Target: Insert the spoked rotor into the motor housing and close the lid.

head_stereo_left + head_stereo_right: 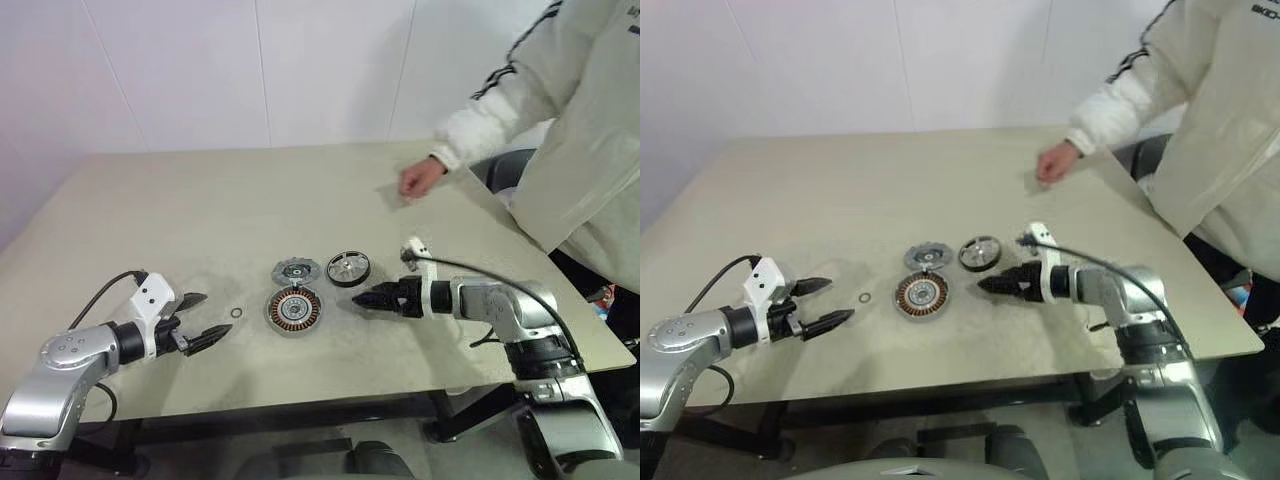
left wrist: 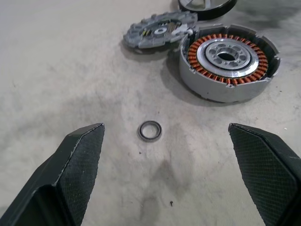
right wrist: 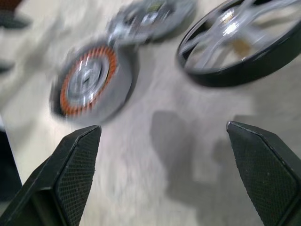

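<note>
Beige table [image 1: 200, 200]: spoked rotor [image 1: 348, 268] just beyond wide-open right end effector [image 1: 362, 298].

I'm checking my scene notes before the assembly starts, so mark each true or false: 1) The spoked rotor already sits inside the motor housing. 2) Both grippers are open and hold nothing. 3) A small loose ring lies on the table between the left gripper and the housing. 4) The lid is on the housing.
1) False. The spoked rotor lies on the table beside the motor housing.
2) True. The left gripper and right gripper are both open and empty.
3) True. The small ring lies there.
4) False. The lid lies just behind the housing, whose copper windings show.
</note>
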